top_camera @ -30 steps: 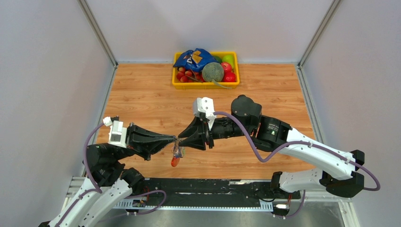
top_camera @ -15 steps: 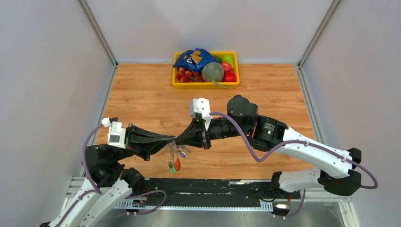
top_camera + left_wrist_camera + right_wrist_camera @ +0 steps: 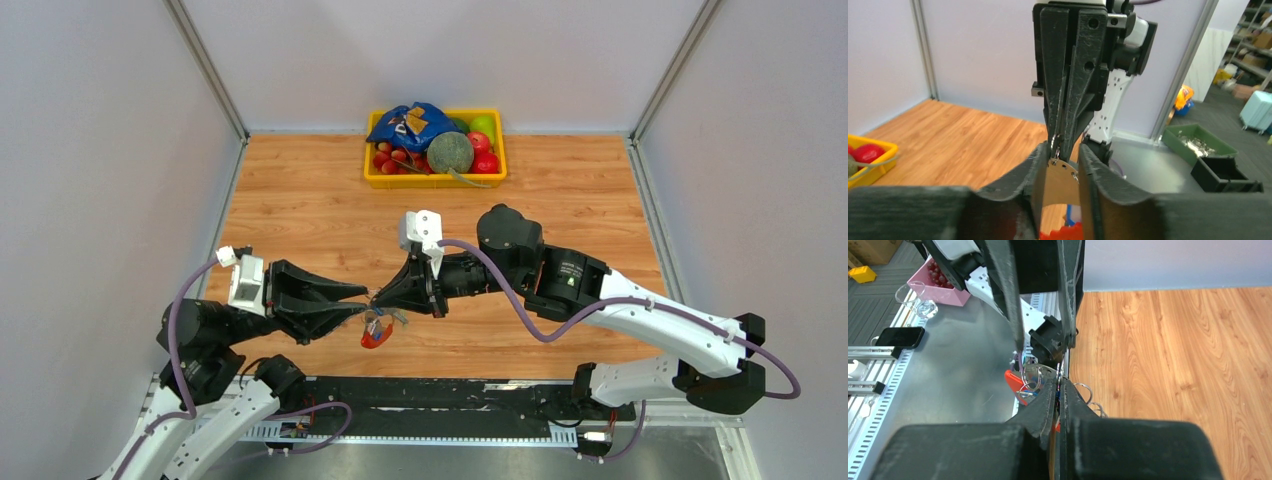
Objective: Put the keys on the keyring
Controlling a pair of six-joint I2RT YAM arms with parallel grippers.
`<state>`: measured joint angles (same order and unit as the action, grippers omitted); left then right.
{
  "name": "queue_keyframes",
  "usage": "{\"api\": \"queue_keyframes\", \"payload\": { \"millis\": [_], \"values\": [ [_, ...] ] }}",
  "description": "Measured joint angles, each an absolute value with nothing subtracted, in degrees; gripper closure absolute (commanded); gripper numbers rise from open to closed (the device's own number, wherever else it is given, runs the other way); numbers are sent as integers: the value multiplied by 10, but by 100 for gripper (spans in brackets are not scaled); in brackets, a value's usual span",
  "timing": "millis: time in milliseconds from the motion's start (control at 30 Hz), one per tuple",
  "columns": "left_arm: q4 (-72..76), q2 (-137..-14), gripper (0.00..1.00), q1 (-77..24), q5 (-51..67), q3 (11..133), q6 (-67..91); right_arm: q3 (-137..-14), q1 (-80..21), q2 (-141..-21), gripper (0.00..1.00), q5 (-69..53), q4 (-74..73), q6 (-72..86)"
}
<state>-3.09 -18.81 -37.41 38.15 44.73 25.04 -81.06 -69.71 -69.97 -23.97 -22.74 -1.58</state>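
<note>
The keyring (image 3: 376, 332) hangs above the table's front, a small bunch of silver rings (image 3: 1031, 376) with a red clip (image 3: 1012, 382) lowest. My right gripper (image 3: 376, 298) is shut on the bunch's top, its fingertips (image 3: 1050, 390) pressed together on a ring. My left gripper (image 3: 362, 302) faces it from the left, open. Its two fingers (image 3: 1040, 165) stand on either side of the flat metal strip (image 3: 1063, 182). Of the keys, only slivers of blue (image 3: 1071, 212) show inside the bunch. The right gripper's shut fingers (image 3: 1064, 100) come down from above in the left wrist view.
A yellow tray (image 3: 435, 180) at the back of the wooden table holds a blue bag, a green melon and red and green fruit. A black rail and metal ledge (image 3: 450, 395) run along the near edge, just below the hanging bunch.
My right gripper closed on the bunch's top. My left gripper then opened. The bunch now hangs from the right gripper.
</note>
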Motion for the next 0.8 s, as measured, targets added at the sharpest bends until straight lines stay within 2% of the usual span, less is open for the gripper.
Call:
{"api": "queue_keyframes", "payload": {
  "millis": [300,800],
  "values": [
    [-190,-198,50,-374,389,523,174,-824,-697,-704,100,-245,-311,-15],
    [-290,-265,50,-374,439,552,102,-876,-697,-766,100,-296,-386,11]
  ]
}}
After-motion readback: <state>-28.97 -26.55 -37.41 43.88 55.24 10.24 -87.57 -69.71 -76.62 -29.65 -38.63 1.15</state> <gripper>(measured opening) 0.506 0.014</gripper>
